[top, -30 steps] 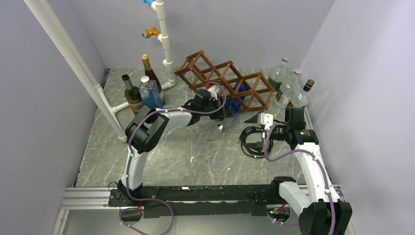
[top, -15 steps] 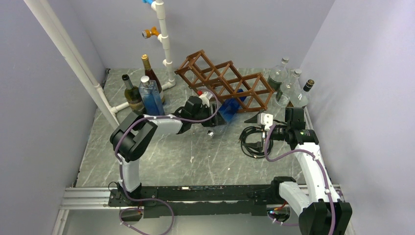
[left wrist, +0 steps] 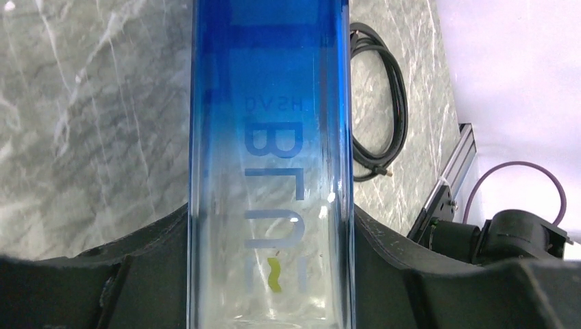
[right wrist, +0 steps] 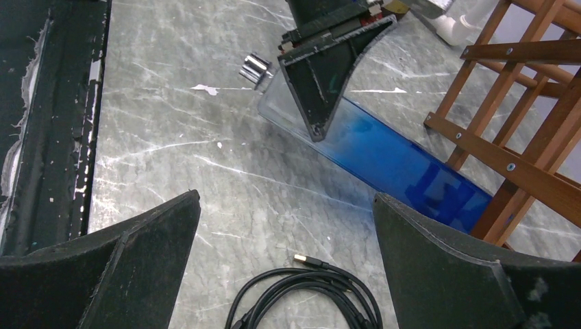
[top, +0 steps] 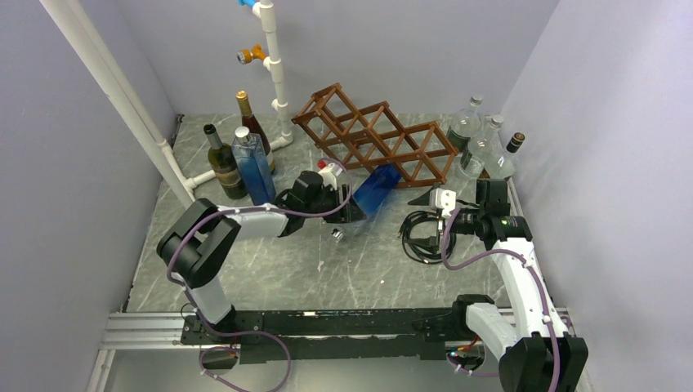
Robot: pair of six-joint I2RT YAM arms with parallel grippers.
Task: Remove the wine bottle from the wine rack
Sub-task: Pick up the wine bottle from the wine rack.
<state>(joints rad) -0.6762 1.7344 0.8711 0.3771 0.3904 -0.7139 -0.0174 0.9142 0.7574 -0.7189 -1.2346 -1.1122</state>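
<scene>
The wine bottle (top: 377,188) is a long blue one with flat sides, and it turns clear near its silver cap (right wrist: 252,67). It hangs tilted over the middle of the table (top: 270,265), just in front of the wine rack (top: 384,135). Its blue end is right by the rack's front bar, and I cannot tell if they touch. The left gripper (left wrist: 270,274) has its two fingers pressed on the flat sides of the clear part, near the cap. The right gripper (right wrist: 284,199) is wide open with nothing in it, near the right edge above a black cable (right wrist: 308,295). The bottle looks like glass, so it is probably hard, smooth and slippery, and it could break if it falls. The flat sides are a good place to hold. The grip is near one end, so the long blue end may pull down and swing.
</scene>
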